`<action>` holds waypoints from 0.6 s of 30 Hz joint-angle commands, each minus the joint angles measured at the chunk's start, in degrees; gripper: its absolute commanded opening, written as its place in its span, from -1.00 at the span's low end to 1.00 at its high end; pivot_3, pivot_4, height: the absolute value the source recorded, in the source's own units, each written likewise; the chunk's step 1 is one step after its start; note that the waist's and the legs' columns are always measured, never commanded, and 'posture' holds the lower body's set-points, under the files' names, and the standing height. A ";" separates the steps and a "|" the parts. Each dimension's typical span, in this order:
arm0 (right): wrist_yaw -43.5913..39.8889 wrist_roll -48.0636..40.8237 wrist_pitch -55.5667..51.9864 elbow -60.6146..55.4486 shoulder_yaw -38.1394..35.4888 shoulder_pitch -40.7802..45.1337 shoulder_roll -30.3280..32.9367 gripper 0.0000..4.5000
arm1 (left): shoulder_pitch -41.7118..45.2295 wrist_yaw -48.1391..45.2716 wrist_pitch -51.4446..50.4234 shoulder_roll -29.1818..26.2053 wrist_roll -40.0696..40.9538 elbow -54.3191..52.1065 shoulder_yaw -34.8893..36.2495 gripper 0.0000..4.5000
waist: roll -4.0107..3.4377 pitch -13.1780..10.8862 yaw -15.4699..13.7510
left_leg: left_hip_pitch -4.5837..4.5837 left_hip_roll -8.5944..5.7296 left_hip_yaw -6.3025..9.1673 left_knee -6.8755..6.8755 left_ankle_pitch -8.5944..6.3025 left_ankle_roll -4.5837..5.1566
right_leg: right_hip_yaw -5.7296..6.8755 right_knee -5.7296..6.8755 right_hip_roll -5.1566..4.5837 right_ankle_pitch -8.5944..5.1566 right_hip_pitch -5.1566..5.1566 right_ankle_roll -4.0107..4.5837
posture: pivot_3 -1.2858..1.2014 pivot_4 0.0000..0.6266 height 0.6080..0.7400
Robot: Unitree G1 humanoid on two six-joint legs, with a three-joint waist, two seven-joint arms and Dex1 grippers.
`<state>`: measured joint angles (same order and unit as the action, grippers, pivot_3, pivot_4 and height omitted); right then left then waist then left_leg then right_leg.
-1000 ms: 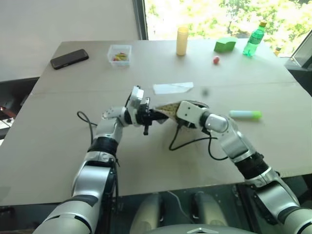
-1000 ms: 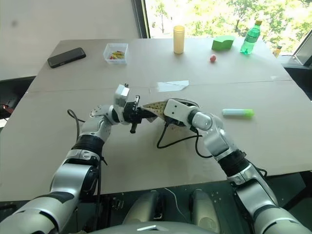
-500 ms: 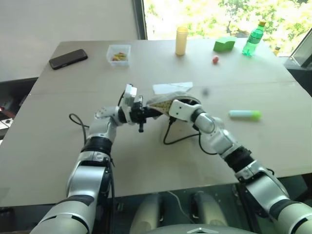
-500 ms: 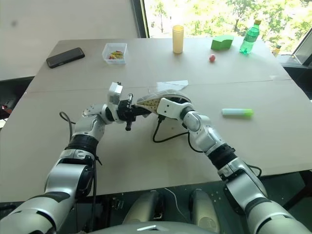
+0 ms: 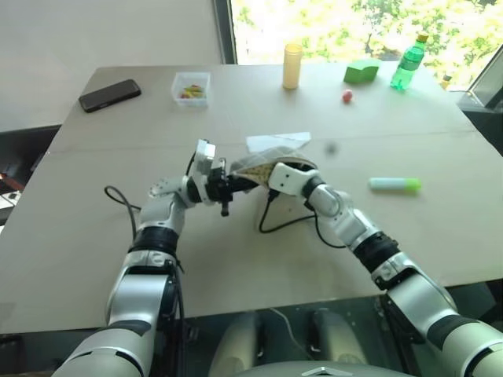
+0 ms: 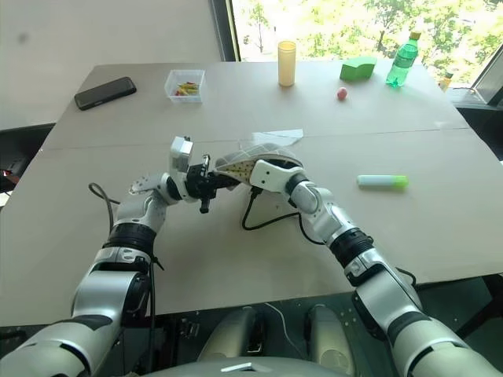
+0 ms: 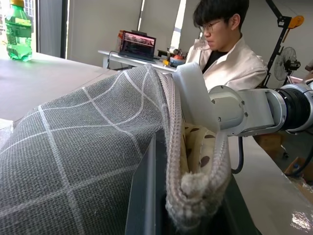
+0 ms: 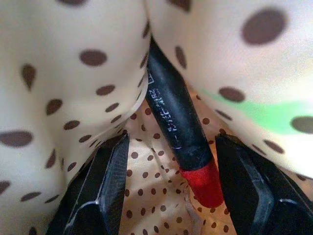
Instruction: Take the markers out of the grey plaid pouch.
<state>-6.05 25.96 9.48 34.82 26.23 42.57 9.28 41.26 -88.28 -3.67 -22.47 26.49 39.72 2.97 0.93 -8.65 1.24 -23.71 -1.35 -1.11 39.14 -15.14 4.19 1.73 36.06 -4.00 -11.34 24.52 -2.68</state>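
left end effector (image 6: 206, 182): I see it clamped on the grey plaid pouch (image 7: 88, 147) edge, held above desk (image 6: 236, 259)
right end effector (image 8: 171, 196): inside pouch, fingers spread around black red-capped marker (image 8: 178, 132)
green marker (image 6: 383, 181): lying on desk, well right

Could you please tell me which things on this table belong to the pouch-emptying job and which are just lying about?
Job: grey plaid pouch; black marker with red cap inside it; green marker on the table.

Lying about: phone, clear box, yellow cup, green bottle, white paper.

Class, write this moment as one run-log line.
left gripper: shut on pouch | right gripper: inside pouch, jaws open around red-capped black marker | green marker: out on table
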 commanded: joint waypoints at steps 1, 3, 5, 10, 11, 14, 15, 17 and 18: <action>-0.19 1.27 -2.16 4.28 -0.38 0.36 0.34 -0.46 | 1.25 -3.89 -0.06 2.39 3.11 -8.12 -0.58 -1.00 | 0.00 0.00 0.00 | 0.00 0.00 0.00 0.00 0.00 0.00 | 0.00 0.00 0.00 0.00 0.00 0.00 | 0.03 -0.52 1.00; -0.50 1.17 -2.00 3.94 -0.63 0.19 0.64 -0.79 | 1.26 -3.57 -0.04 2.41 2.99 -8.19 -0.33 -1.00 | 0.00 0.00 -0.01 | 0.00 0.00 0.00 0.00 0.00 0.00 | 0.00 0.00 0.00 0.00 0.00 0.00 | 0.03 -0.52 1.00; -0.97 0.97 -1.94 3.12 -0.96 -0.15 1.10 -0.83 | 1.28 -3.10 0.34 2.40 2.47 -7.88 -0.14 -1.00 | 0.00 0.00 -0.03 | 0.00 0.00 0.00 0.00 0.00 0.00 | 0.00 0.01 0.00 0.00 0.00 0.00 | 0.03 -0.52 1.00; -3.00 0.68 -2.53 -1.52 -1.67 -2.00 3.03 -0.83 | 1.39 -1.08 2.11 2.89 1.10 -6.33 0.69 -1.00 | 0.00 0.00 -0.27 | 0.00 -0.01 0.00 0.00 0.00 0.00 | 0.00 0.00 0.00 0.00 0.00 0.00 | 0.03 -0.52 1.00; -3.87 0.61 -2.90 -3.31 -1.84 -2.58 3.66 -0.83 | 1.51 -0.75 2.65 2.99 0.70 -5.82 0.82 -1.00 | 0.00 0.00 -0.32 | -0.01 -0.01 0.01 0.00 0.00 0.00 | 0.01 -0.02 -0.01 0.00 0.00 0.00 | 0.03 -0.52 1.00; -8.11 -0.64 -5.36 -10.66 -3.01 -4.91 5.54 -0.83 | 2.26 0.33 4.86 3.13 -0.77 -3.72 1.21 -1.00 | 0.00 0.00 -0.38 | -0.02 -0.02 0.00 0.00 0.00 0.00 | -0.01 -0.04 -0.02 0.00 0.00 0.00 | 0.03 -0.52 1.00; -10.01 -1.08 -6.60 -13.67 -3.40 -5.90 6.30 -0.83 | 2.58 0.63 5.98 3.20 -1.33 -2.95 1.35 -1.00 | 0.00 0.00 -0.40 | -0.03 -0.02 0.00 0.00 0.00 0.00 | -0.01 -0.04 -0.01 0.00 0.00 0.00 | 0.03 -0.52 1.00; -14.30 -1.75 -9.08 -20.40 -3.84 -8.17 8.23 -0.84 | 3.40 1.99 8.13 3.24 -2.70 -1.09 1.44 -1.00 | 0.00 0.00 -0.49 | -0.03 -0.01 0.00 0.00 0.00 0.01 | 0.00 -0.03 -0.01 0.00 -0.01 0.00 | 0.03 -0.52 1.00; -16.25 -2.14 -10.47 -23.80 -4.13 -9.34 9.22 -0.84 | 3.76 2.91 9.53 3.26 -3.74 -0.17 1.25 -1.00 | 0.00 0.00 -0.54 | -0.03 -0.01 0.00 0.00 0.00 0.01 | 0.00 -0.03 -0.01 0.00 -0.01 0.00 | 0.03 -0.52 1.00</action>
<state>-19.29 24.41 1.08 15.50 23.66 34.61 16.98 42.73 -86.96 2.97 -18.44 22.16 39.73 2.06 0.93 -8.65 0.71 -23.75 -1.36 -1.11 39.15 -15.15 4.21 1.74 36.03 -4.01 -11.34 24.51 -2.68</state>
